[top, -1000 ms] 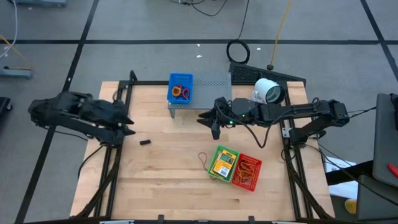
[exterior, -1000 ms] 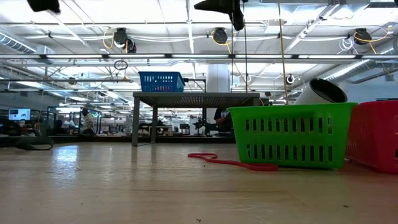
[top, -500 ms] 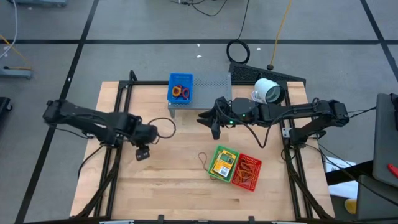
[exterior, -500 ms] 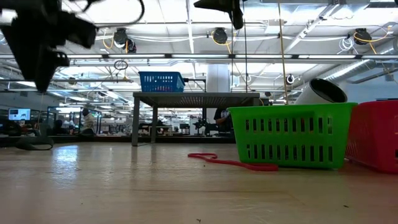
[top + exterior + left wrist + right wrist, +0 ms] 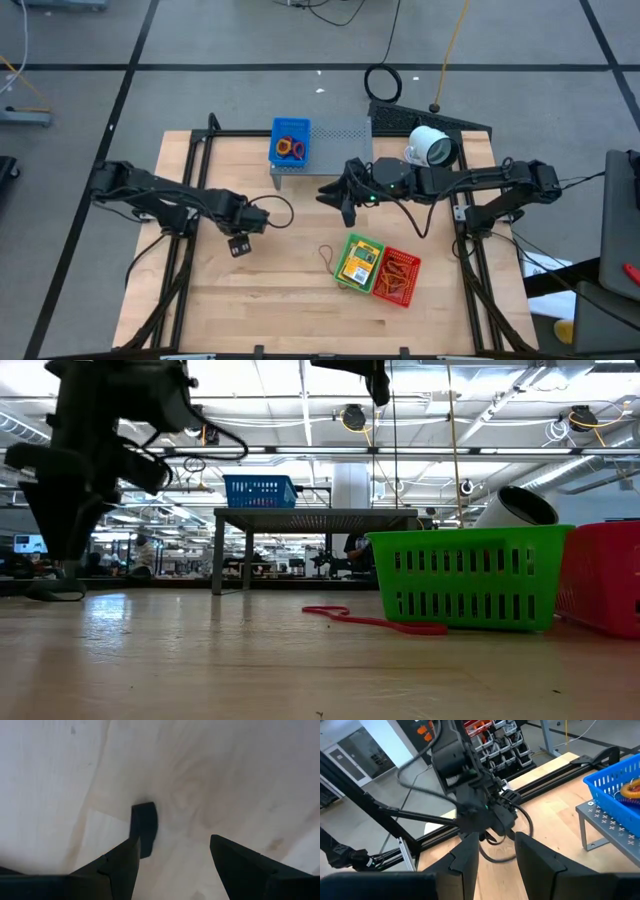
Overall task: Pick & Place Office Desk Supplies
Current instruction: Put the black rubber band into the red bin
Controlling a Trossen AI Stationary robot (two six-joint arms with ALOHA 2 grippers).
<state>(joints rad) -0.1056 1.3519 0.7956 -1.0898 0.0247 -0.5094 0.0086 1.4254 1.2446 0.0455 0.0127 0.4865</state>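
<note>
Left gripper [image 5: 172, 852] jaws standing wide open, holding nothing, pointing down at the wooden table [image 5: 270, 290] with a small black piece [image 5: 144, 827] lying flat just off one fingertip [image 5: 131, 851], not between the pads. From above, the same piece is hiding under the gripper head [image 5: 238, 243], left of table centre.

Right gripper [image 5: 346, 203] hovering near the grey shelf [image 5: 340, 132], jaws partly apart, nothing gripped as far as its wrist view is showing.

Other supplies: yellow packet [image 5: 359, 262] sitting in the green basket [image 5: 347, 243], orange bands [image 5: 398, 274] in the red basket [image 5: 412, 266], a loose band [image 5: 327, 257] lying on the wood touching the green basket, rings [image 5: 290, 148] in the blue basket [image 5: 291, 125] on the shelf. White round device [image 5: 430, 146] sitting beside the shelf.

Black piece is looking light, rigid, low and flat, so likely to skid if nudged. Best hold: straddling its narrow width, pads coming down to the wood on both long sides before closing.
</note>
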